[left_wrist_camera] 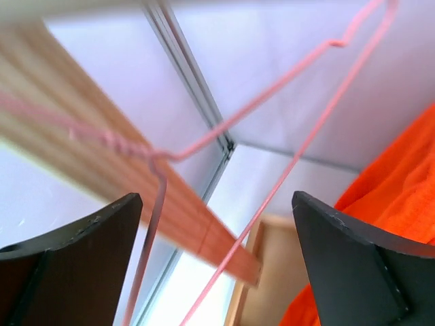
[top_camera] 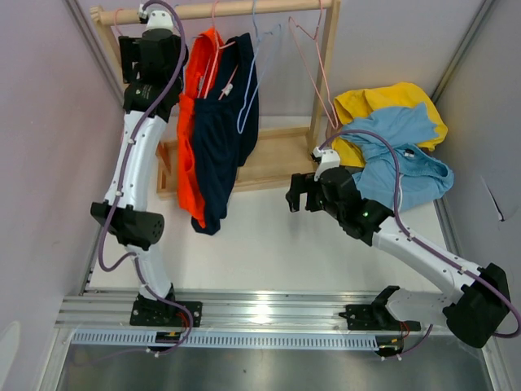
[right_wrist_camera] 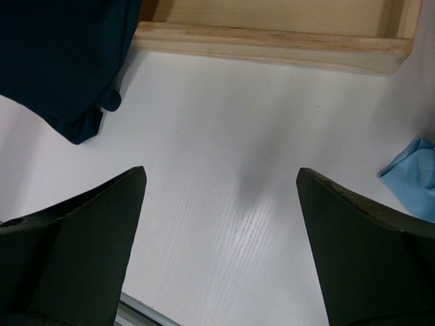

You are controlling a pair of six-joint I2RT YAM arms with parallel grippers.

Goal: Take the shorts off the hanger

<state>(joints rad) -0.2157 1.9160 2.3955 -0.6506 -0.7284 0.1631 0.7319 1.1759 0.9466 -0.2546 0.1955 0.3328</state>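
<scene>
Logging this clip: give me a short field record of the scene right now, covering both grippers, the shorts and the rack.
left gripper: open, raised to the wooden rod; pink wire hanger seen between its fingers, not clamped
right gripper: open, empty, above the white table near the rack's wooden base
orange shorts: hanging from the rod
navy shorts: hanging right beside the orange pair
loose pile: yellow garment and light blue garment beside the rack
task status: shorts not yet off a hanger
</scene>
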